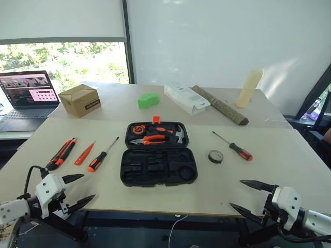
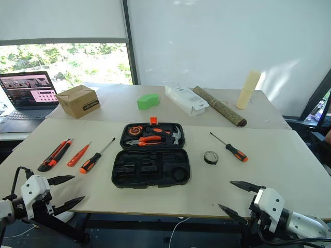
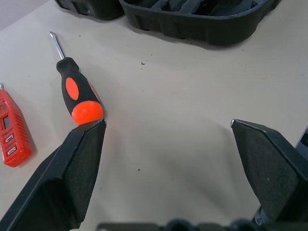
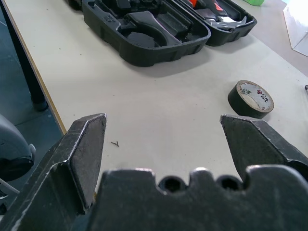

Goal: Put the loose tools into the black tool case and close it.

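Fingers of the left gripper [image 1: 76, 190] stand wide apart and hold nothing, hovering at the near edge of the tabletop [image 1: 289, 160] toward its left corner. In the left wrist view one fingertip [image 3: 94, 131] sits just short of the orange butt of the nearest screwdriver [image 1: 101, 156], so this tool lies straight ahead of that gripper and slightly to its left. Its long axis runs from the handle near the robot to the tip pointing away toward the black tool case [image 1: 158, 153].

Beyond it toward the left edge lie the slim orange voltage tester [image 1: 84, 153] and the utility knife [image 1: 62, 153], roughly parallel to it.

The right gripper [image 1: 252, 197] is also spread open and empty, at the near edge toward the right corner. The black tape roll [image 1: 215, 156] lies ahead of it and inward, between it and the case, and the second screwdriver [image 1: 234, 146] lies farther off, its handle toward the right edge.

The case sits open mid-table, its near half showing empty slots.

I judge the left arm better placed for the three left-side tools, taking the nearest handle first across its long axis.
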{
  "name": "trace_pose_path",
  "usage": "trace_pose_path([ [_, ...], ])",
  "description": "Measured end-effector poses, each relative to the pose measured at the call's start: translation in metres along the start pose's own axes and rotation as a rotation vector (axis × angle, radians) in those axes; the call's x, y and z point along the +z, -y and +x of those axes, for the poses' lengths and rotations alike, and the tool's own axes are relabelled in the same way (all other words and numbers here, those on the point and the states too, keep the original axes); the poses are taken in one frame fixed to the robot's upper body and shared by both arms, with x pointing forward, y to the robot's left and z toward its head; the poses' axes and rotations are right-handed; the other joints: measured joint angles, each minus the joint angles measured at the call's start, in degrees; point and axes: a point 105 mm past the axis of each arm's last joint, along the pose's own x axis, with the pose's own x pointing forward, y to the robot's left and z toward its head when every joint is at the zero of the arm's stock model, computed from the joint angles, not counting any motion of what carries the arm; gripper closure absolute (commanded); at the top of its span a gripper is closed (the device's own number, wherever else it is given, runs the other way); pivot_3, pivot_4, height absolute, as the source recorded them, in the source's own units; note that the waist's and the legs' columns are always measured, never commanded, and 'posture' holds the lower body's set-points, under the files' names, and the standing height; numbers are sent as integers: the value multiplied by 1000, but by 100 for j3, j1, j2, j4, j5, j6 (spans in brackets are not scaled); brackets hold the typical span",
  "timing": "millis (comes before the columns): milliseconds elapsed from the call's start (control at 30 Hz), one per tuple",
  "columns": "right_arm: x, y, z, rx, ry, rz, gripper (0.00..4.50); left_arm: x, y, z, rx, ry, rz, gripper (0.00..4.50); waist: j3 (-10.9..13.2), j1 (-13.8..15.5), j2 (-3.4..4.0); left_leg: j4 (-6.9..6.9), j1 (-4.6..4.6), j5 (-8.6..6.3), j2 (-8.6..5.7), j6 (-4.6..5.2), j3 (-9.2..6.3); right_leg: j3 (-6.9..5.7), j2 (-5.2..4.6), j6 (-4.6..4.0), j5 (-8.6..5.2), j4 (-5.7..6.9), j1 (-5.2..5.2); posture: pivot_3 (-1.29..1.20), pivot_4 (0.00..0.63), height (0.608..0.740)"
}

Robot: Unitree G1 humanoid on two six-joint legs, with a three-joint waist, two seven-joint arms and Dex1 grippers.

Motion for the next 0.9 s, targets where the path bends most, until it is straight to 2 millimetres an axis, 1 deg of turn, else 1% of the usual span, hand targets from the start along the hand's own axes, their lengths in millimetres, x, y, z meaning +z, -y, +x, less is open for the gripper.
trace_pose_path([
  [67,1,0,1,-1,6,0,95,0,0,-1,5,2,-20,14,0,0,0,0,0,0,0,0,0,0,0,0,0,0,0,0,150,740],
  [100,8,3,8,-23,60,8,95,-1,-2,-6,35,2,-90,14,1,-13,-2,0,0,0,5,0,-1,0,4,0,0,0,-1,0,150,740],
  [133,18,4,14,-46,125,17,95,-2,-6,-10,74,6,-139,14,1,-54,-3,0,1,0,14,-1,0,1,8,0,1,2,-4,0,150,740],
  [167,35,4,27,-73,222,36,95,-3,-15,-20,156,23,-222,14,1,-113,-3,-1,2,1,19,-3,-1,2,12,0,0,7,-7,0,150,740],
  [200,46,3,34,-79,277,39,95,-3,-20,-27,204,36,-256,14,2,-135,-2,-1,2,2,19,-4,-4,1,12,-1,-2,9,-8,0,150,740],
  [233,60,1,41,-73,345,50,95,-5,-24,-37,268,31,-301,14,5,-144,4,-3,5,3,16,-5,-4,1,9,-5,-4,16,-8,0,150,740],
  [267,71,2,43,-75,387,40,95,-8,-26,-45,306,19,-332,14,5,-138,7,-3,5,3,13,-5,-4,1,6,-6,-4,15,-7,0,150,740],
  [300,75,2,43,-73,402,34,95,-12,-26,-50,332,-3,-361,14,6,-135,9,-3,6,2,7,-5,-4,1,2,-5,-5,15,-5,0,150,740],
  [367,83,0,48,-52,431,11,95,-31,-27,-66,437,-80,-483,14,5,-109,6,-3,4,0,3,-2,-4,-1,-1,-4,-5,8,-1,0,150,740],
  [400,84,-1,49,-46,438,7,95,-37,-28,-69,468,-98,-528,14,5,-74,4,-2,3,0,0,-2,-5,-2,-2,-2,-6,8,-1,0,150,740],
  [467,86,-2,51,-40,438,-7,95,-39,-29,-70,487,-94,-599,14,4,1,-1,-1,2,0,-1,-3,-6,-3,-3,-2,-6,7,0,0,150,740],
  [533,85,-2,51,-38,431,-15,95,-29,-36,-62,468,-52,-657,14,4,63,-4,0,3,2,-3,-6,-9,-6,-5,-4,-6,8,2,0,150,740],
  [600,84,-2,51,-35,426,-16,95,-5,-50,-50,425,-3,-651,14,3,89,-9,1,3,6,-2,-12,-11,-8,-1,-6,-6,11,1,0,150,740],
  [633,83,-2,50,-34,422,-16,95,6,-57,-42,403,6,-637,14,2,93,-11,1,6,7,-2,-14,-11,-8,0,-7,-6,13,5,0,150,740],
  [733,83,-4,52,-21,417,-20,95,42,-81,-10,331,-31,-553,14,2,99,-11,-1,11,12,-13,-23,-7,-4,8,-7,-3,19,6,0,150,740],
  [767,83,-5,52,-20,416,-19,95,49,-85,-1,313,-45,-541,14,2,74,-8,-3,17,12,-16,-22,-6,0,6,-6,-3,20,10,0,150,740],
  [833,82,-7,55,-11,412,-16,95,56,-88,20,271,-86,-534,14,3,-2,-3,-10,17,12,-21,-22,-2,3,9,-7,-3,19,6,0,150,740],
  [900,81,-7,57,-9,409,-14,95,52,-85,40,222,-159,-544,14,3,-56,-4,-12,17,19,-23,-35,-2,5,17,-9,-3,21,5,0,150,740],
])
